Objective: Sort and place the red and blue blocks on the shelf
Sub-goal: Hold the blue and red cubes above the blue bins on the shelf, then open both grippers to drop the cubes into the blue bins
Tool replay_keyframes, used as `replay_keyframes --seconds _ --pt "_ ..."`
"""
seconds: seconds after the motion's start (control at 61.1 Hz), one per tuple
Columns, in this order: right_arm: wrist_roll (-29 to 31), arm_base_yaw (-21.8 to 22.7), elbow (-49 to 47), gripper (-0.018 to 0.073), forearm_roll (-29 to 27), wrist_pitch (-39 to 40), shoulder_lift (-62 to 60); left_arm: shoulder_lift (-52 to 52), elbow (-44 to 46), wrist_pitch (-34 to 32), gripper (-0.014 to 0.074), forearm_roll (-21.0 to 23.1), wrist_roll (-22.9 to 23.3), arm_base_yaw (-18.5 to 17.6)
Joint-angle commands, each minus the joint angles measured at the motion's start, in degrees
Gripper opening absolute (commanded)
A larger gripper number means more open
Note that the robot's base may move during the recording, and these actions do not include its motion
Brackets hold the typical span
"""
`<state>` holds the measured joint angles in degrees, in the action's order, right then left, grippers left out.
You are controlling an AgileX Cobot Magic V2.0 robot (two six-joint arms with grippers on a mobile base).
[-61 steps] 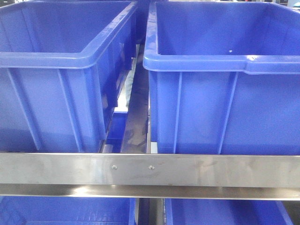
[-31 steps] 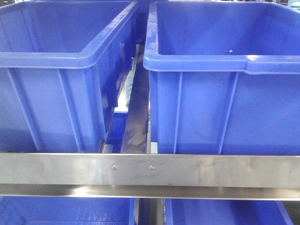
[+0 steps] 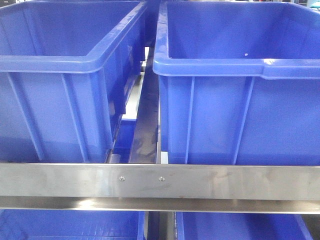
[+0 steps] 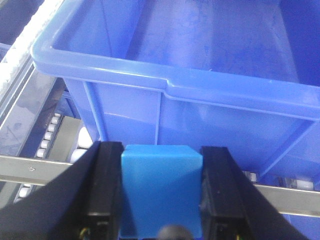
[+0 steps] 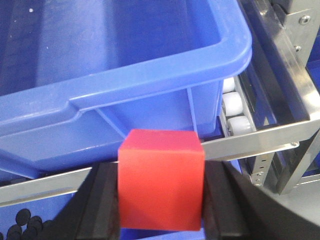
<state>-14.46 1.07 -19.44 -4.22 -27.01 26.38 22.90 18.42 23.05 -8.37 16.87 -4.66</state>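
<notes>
My left gripper (image 4: 161, 192) is shut on the blue block (image 4: 161, 185), held just in front of a large blue crate (image 4: 190, 65) on the shelf. In the right wrist view the red block (image 5: 161, 177) is clamped between the black fingers of my right gripper (image 5: 161, 192), in front of another blue crate (image 5: 115, 75). The shelf's steel front rail (image 3: 160, 181) with two screws crosses the front view below two blue crates (image 3: 60, 80) (image 3: 240, 85). Neither gripper nor block shows in the front view.
White rollers (image 5: 235, 107) run beside the right crate. A steel divider (image 3: 146, 125) separates the two crates. More blue crates (image 3: 70, 225) sit on the tier below. Small black parts (image 5: 22, 222) lie in a lower crate.
</notes>
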Motion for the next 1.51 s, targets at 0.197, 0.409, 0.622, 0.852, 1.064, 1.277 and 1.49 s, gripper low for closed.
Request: replay_keyframes --seconds 0.197,0.409,0.622,0.852,1.064,1.277,1.49 --pt "0.3 0.3 -1.5 0.0067 0.2 4.4 0.1 0.4 1.6 -4.3 0.0125 -0.1 0.4 0.0" --pt "0.3 0.3 -1.5 0.0067 0.2 4.4 0.1 0.4 1.6 -4.3 0.0125 -0.1 0.4 0.0" --pt "0.3 0.3 -1.5 0.0067 0.2 4.4 0.1 0.4 1.6 -4.3 0.0125 -0.1 0.4 0.0" --pt "0.3 0.3 -1.5 0.0067 0.2 4.4 0.1 0.4 1.6 -4.3 0.0125 -0.1 0.4 0.0" --pt "0.3 0.3 -1.5 0.0067 0.2 4.9 0.1 0.4 1.6 -4.9 0.0125 2.1 0.4 0.0" --pt "0.3 0.3 -2.5 0.0067 0.2 7.3 0.1 0.4 1.9 -8.4 0.0125 2.9 0.4 0.0" --pt "0.3 0.3 -5.1 0.0055 0.2 8.5 0.3 0.4 4.3 -9.7 0.0125 2.9 0.4 0.0"
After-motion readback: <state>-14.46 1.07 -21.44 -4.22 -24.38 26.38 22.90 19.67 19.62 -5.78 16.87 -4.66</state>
